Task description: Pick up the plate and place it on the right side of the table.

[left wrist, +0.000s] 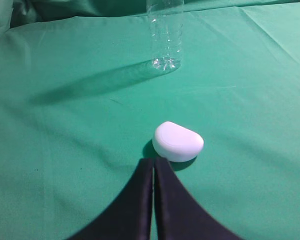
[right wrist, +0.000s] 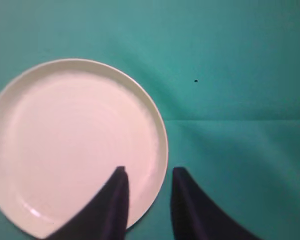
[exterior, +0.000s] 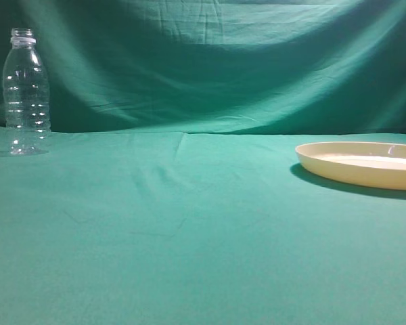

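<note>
The cream-yellow plate (exterior: 362, 164) lies flat on the teal table (exterior: 189, 230) at the right edge of the exterior view, cut off by the frame. In the right wrist view the plate (right wrist: 65, 145) fills the left half. My right gripper (right wrist: 149, 172) is open above the plate's right rim, one finger over the plate, the other over the cloth. My left gripper (left wrist: 154, 161) is shut and empty, just in front of a small white cap-like object (left wrist: 178, 141). Neither gripper shows in the exterior view.
A clear plastic bottle (exterior: 26, 93) stands upright at the far left of the table; its lower part shows in the left wrist view (left wrist: 165, 35). A green cloth backdrop (exterior: 210, 61) hangs behind the table.
</note>
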Controlling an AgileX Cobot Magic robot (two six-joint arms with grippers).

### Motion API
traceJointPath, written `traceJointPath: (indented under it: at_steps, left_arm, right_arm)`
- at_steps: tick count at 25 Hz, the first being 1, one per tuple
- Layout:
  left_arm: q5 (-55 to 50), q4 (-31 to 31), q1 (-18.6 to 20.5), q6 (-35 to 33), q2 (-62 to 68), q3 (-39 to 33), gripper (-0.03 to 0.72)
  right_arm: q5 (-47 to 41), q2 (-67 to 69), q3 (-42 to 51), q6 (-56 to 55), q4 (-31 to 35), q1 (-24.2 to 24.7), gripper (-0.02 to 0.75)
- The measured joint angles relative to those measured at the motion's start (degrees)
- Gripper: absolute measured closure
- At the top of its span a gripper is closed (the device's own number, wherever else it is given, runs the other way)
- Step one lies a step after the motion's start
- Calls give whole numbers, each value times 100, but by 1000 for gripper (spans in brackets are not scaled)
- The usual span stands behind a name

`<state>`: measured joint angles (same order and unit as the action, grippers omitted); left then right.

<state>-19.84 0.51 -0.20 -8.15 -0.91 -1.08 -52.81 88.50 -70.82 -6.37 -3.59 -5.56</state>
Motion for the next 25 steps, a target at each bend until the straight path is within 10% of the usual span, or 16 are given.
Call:
traceJointPath:
  at_steps: [4, 25]
  left_arm:
    - [0, 0, 0, 0, 0, 0, 688]
    - [0, -10, 0, 0, 0, 0, 688]
  right_arm:
    - [-316, -1016, 0, 10, 116, -233, 738]
    - [-833, -6420, 1858, 21, 685, -561, 738]
